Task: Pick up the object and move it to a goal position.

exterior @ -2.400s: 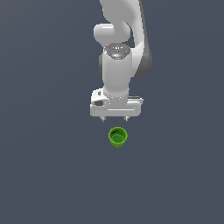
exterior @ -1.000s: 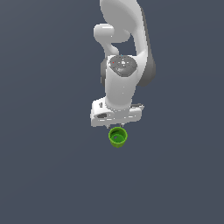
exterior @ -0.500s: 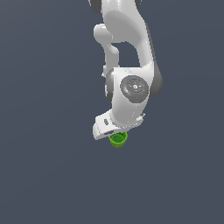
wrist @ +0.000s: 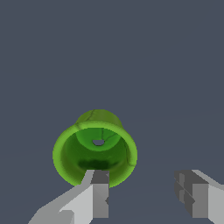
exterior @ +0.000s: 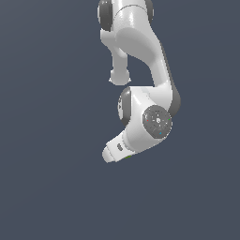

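Note:
The object is a small bright green cup [wrist: 95, 148], round and hollow, and the wrist view looks down into it. My gripper [wrist: 146, 186] is open and just above it. One finger [wrist: 99, 192] overlaps the cup's near rim, while the other finger [wrist: 193, 197] stands well off to the side of the cup. Nothing is held between them. In the exterior view the arm's hand [exterior: 115, 151] covers the cup, leaving only a thin green sliver [exterior: 128, 157] showing under it, and the fingers are hidden there.
The white arm [exterior: 140, 56] reaches down from the top of the exterior view over a plain dark grey floor [exterior: 47, 187]. No other objects show in either view.
The arm has come down and swung over the cup. The cup stood in plain sight below the gripper before and is now almost fully hidden by the hand.

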Robot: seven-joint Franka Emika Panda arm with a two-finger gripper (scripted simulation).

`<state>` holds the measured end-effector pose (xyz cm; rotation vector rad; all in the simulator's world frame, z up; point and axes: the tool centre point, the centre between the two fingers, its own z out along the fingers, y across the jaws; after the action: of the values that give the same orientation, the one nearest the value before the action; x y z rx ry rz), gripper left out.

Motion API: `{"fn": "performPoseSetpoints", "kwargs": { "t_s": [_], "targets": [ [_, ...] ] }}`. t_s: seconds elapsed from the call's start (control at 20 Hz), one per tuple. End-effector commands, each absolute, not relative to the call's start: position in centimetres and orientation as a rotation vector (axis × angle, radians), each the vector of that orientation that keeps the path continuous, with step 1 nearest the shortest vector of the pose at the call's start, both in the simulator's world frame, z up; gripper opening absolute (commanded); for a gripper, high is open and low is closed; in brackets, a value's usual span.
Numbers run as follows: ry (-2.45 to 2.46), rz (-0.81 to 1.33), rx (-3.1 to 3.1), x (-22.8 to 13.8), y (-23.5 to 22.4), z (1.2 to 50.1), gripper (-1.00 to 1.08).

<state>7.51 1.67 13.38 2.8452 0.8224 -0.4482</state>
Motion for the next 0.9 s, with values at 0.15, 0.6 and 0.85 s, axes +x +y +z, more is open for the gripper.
{"fn": "performPoseSetpoints", "kwargs": {
  "t_s": [0.15, 0.6, 0.85],
  "targets": [
    [0.942, -0.571, 2.764, 7.9, 1.5, 12.2, 0.28],
    [1.094, -0.759, 2.638, 7.8, 1.2, 10.7, 0.28],
    [1.142, -0.830, 2.591, 7.5, 1.1, 10.1, 0.28]
  ]
}}
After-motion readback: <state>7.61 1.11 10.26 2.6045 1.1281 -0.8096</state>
